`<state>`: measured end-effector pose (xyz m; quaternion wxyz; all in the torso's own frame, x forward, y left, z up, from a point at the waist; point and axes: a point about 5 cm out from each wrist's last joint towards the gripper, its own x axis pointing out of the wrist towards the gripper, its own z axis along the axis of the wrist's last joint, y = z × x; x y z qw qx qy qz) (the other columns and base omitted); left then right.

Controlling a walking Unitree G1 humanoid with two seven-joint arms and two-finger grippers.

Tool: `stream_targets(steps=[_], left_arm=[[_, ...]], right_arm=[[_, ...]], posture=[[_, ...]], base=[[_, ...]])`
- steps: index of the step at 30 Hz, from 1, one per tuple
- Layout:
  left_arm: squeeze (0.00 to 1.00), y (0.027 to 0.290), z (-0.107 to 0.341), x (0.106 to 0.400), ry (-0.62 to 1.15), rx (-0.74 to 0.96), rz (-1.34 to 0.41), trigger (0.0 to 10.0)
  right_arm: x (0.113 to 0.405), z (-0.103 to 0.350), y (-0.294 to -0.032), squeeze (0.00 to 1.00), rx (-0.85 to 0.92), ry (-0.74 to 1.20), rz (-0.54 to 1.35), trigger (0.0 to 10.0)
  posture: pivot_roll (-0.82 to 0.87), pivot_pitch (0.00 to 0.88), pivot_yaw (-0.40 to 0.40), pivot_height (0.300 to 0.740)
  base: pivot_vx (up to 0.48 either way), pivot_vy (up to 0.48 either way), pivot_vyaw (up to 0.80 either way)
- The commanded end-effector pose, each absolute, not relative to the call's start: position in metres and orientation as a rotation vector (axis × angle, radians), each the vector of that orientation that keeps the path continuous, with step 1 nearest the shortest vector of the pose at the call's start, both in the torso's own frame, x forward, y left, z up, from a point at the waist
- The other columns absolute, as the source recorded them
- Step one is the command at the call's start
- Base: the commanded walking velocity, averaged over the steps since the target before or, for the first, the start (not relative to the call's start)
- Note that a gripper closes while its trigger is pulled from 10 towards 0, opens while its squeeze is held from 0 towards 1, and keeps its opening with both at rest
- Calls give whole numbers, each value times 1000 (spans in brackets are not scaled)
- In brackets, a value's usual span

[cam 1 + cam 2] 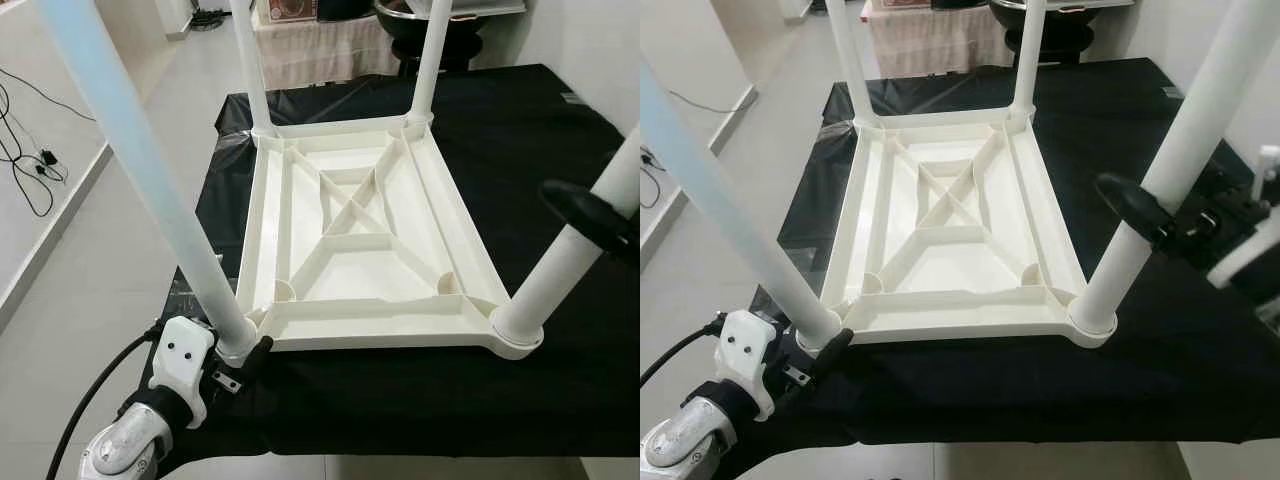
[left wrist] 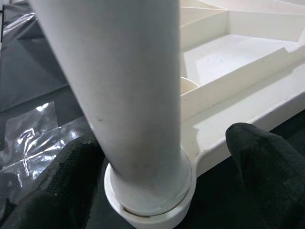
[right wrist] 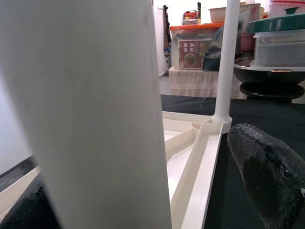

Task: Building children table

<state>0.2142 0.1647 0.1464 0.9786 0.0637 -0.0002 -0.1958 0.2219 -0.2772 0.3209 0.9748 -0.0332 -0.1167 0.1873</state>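
A white plastic children's table (image 1: 350, 240) lies upside down on a black-covered work surface (image 1: 400, 390), with its legs standing up from the corners. My left gripper (image 1: 237, 350) is open around the base of the near-left leg (image 1: 150, 180), right at its socket. In the left wrist view one finger (image 2: 71, 176) touches the leg and the other stands apart. My right gripper (image 1: 1145, 225) is open around the near-right leg (image 1: 1160, 180) at about mid-height, one black finger (image 1: 1130, 205) in front of it. The two far legs (image 1: 250, 70) stand at the back corners.
Clear plastic wrap (image 1: 190, 290) lies crumpled at the cloth's left edge. Cables (image 1: 30, 150) trail on the floor to the left. Behind the work surface stands a low table with a dark wok (image 3: 271, 71) and storage boxes (image 3: 195, 47).
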Motion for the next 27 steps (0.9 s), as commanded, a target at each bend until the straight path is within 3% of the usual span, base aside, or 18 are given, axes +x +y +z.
stream_targets(steps=[1, 6, 7, 8, 9, 10, 27], left_arm=[[0, 164, 140, 212, 20, 123, -397, 10000], [0, 162, 140, 212, 17, 121, -401, 10000], [0, 162, 140, 212, 17, 120, -401, 10000], [0, 162, 140, 212, 17, 121, -401, 10000], [0, 162, 140, 212, 17, 121, -401, 10000], [0, 162, 140, 211, 15, 121, -399, 10000], [0, 167, 142, 219, -14, 134, -307, 10000]], right_arm=[[223, 322, -278, 0, -60, -218, 364, 10000], [222, 329, -276, 0, -56, -231, 403, 10000], [222, 330, -274, 0, -51, -237, 419, 4824], [222, 332, -273, 0, -45, -243, 433, 3020], [222, 332, -273, 0, -45, -243, 433, 3020], [220, 336, -271, 0, -31, -258, 467, 0], [219, 336, -263, 0, 11, -236, 551, 0]], posture=[[-93, 172, 42, 740], [-92, 171, 37, 740], [-93, 171, 34, 740], [-93, 171, 34, 740], [-93, 171, 34, 740], [-91, 170, 30, 740], [-93, 188, 24, 740]], base=[[0, 0, 0], [0, 0, 0], [0, 0, 0], [0, 0, 0], [0, 0, 0], [0, 0, 0], [0, 0, 0]])
